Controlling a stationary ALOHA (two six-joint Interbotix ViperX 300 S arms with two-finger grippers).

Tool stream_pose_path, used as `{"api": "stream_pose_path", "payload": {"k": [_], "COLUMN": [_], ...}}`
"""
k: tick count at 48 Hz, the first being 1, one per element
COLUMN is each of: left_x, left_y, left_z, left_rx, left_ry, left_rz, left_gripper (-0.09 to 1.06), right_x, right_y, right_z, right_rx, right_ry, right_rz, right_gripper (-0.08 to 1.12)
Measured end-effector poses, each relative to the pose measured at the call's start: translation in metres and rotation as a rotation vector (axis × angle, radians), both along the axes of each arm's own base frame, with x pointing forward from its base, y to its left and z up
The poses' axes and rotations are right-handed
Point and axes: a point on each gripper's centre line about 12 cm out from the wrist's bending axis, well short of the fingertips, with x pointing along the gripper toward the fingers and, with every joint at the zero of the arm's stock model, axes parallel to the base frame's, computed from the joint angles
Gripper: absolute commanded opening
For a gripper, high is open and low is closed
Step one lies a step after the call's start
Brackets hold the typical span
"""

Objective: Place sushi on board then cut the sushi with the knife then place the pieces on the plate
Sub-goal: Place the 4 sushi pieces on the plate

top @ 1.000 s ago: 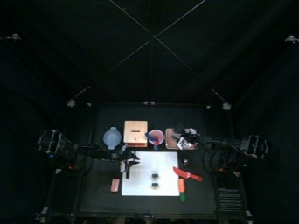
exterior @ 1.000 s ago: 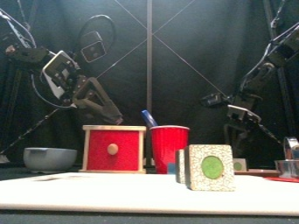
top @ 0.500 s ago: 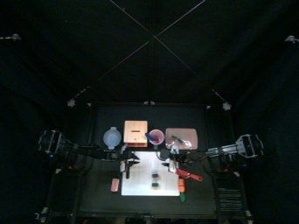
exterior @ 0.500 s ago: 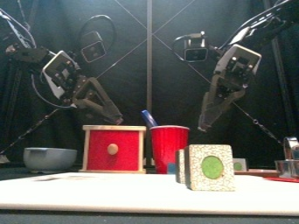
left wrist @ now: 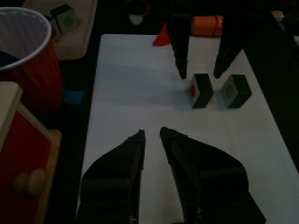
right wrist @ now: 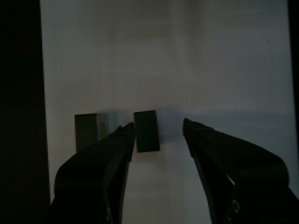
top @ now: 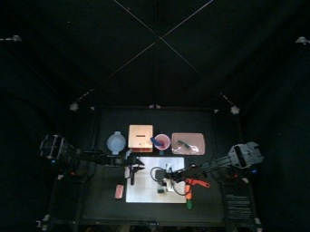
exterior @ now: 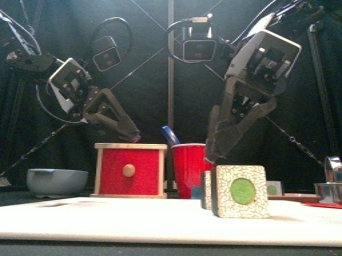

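1. While the right tool (right wrist: pixel 155 124) hangs over the white cutting board (top: pixel 143 196), its jaws are spread wide and released, gripping nothing.
2. Sushi roll (exterior: pixel 241 191) is on the board, parted into two blocks that stand side by side with a small gap between them. It sits low and right of centre in the front view, with a green core facing the camera.
3. Right wrist view: first block (right wrist: pixel 146 131) lies in line with the gap between the jaws, at frame centre. Second block (right wrist: pixel 86 129) is just outside one jaw, left of centre.
4. Front view: the right tool's tips are just above the blocks' tops, apart from them as far as can be seen.
5. Left tool (left wrist: pixel 152 134) is at the upper left of the front view, above the wooden box (exterior: pixel 131 170). Its jaws are clenched to a thin slit, with nothing between them.
6. Red cup (exterior: pixel 194 166) stands on the tabletop at the centre of the front view, just beside the box. A blue knife (exterior: pixel 170 134) pokes out of its rim.
7. Pink tray (top: pixel 188 143) lies beyond the board, right of centre in the top view.
8. Blue-grey bowl (exterior: pixel 56 181) is at the lower left of the front view.
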Motion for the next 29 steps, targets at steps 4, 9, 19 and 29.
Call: {"api": "stream_pose_path", "payload": {"k": [4, 9, 19, 29], "left_x": [0.0, 0.0, 0.0, 0.0], "left_y": [0.0, 0.0, 0.001, 0.001], "left_z": [0.0, 0.0, 0.0, 0.0], "left_rx": [0.001, 0.0, 0.0, -0.001], "left_ry": [-0.002, -0.002, -0.002, 0.0], "left_rz": [-0.001, 0.0, 0.002, 0.003], "left_gripper": [0.65, 0.65, 0.65, 0.65], "right_x": [0.001, 0.002, 0.005, 0.005], "right_y": [0.002, 0.002, 0.002, 0.002], "right_z": [-0.005, -0.011, -0.029, -0.033], "right_rx": [0.017, 0.021, 0.01, 0.007], "right_ry": [0.014, 0.029, 0.073, 0.083], "right_rz": [-0.014, -0.019, -0.02, -0.019], "right_gripper": [0.83, 0.83, 0.78, 0.62]}}
